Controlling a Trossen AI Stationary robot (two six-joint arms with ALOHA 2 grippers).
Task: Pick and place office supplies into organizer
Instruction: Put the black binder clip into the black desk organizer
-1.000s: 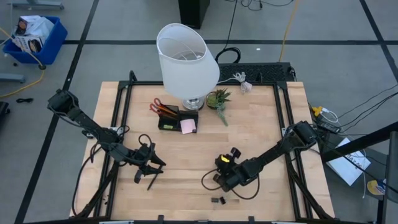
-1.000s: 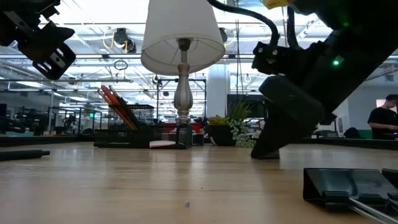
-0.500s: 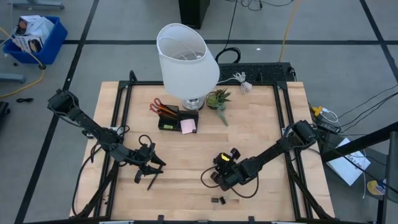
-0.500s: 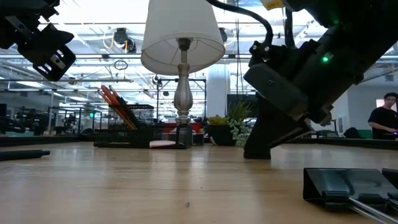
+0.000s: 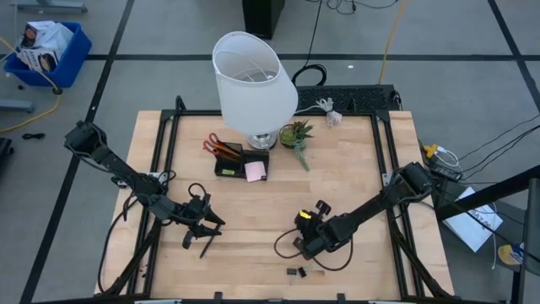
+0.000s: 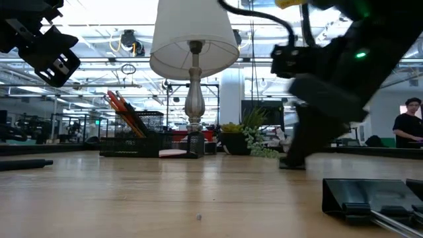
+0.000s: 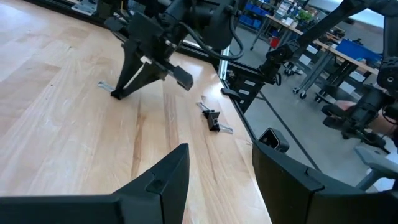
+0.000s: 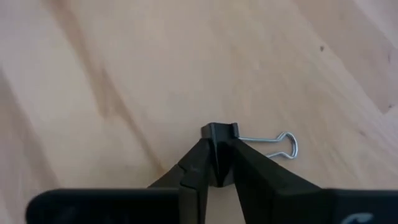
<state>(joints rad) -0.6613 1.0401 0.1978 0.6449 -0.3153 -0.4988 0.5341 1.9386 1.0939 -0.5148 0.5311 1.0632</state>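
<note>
The right gripper (image 8: pixel 217 163) is pinched on a small black clip (image 8: pixel 219 132), its wire handle sticking out to the side over the wooden desk (image 8: pixel 124 62). In the high view this gripper (image 5: pixel 300 246) sits low in the middle of the frame, tips down at the desk (image 5: pixel 337 186). Just below it, near the bottom edge, lies another clip (image 5: pixel 296 272); the low view shows it large at lower right (image 6: pixel 370 198).

The left gripper (image 5: pixel 205 226) hovers at lower left of the high view, fingers (image 7: pixel 158 180) spread apart with nothing between them. A black pen (image 5: pixel 205 246) lies just below it on the desk.

The organizer (image 5: pixel 236 162) stands in the upper middle of the desk, with red scissors (image 5: pixel 211 142) and orange pencils (image 5: pixel 224 149) upright in it. A pink pad (image 5: pixel 256 171) sits at its right end. Behind it stands the lamp (image 5: pixel 251 80), and right of that the plant (image 5: pixel 297 135).
</note>
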